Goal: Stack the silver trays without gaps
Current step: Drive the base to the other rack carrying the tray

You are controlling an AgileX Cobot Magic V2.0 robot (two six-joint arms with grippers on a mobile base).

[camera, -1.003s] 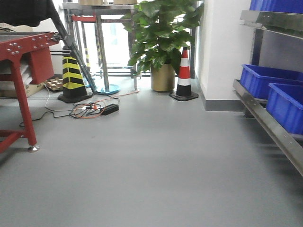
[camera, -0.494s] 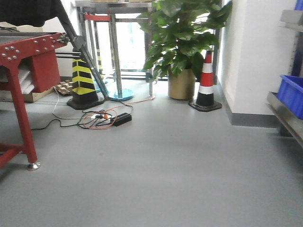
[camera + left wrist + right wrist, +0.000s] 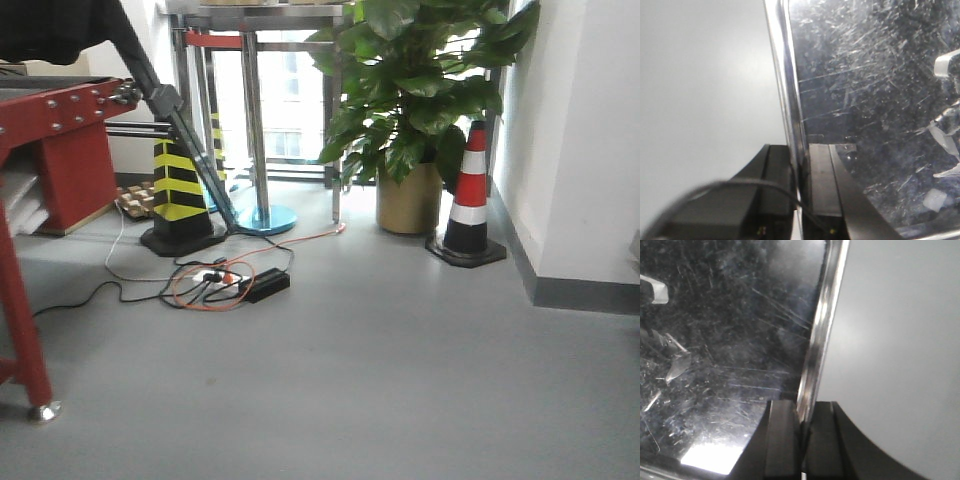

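Red-white striped cone (image 3: 467, 200); silver tray (image 3: 865, 100)

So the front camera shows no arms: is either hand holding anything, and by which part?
Yes. The left hand and right hand each pinch the thin rim of a scratched silver steel tray.

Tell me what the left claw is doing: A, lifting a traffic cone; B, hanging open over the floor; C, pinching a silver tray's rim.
C: the left wrist view shows the left claw shut on the thin rim of the silver tray.
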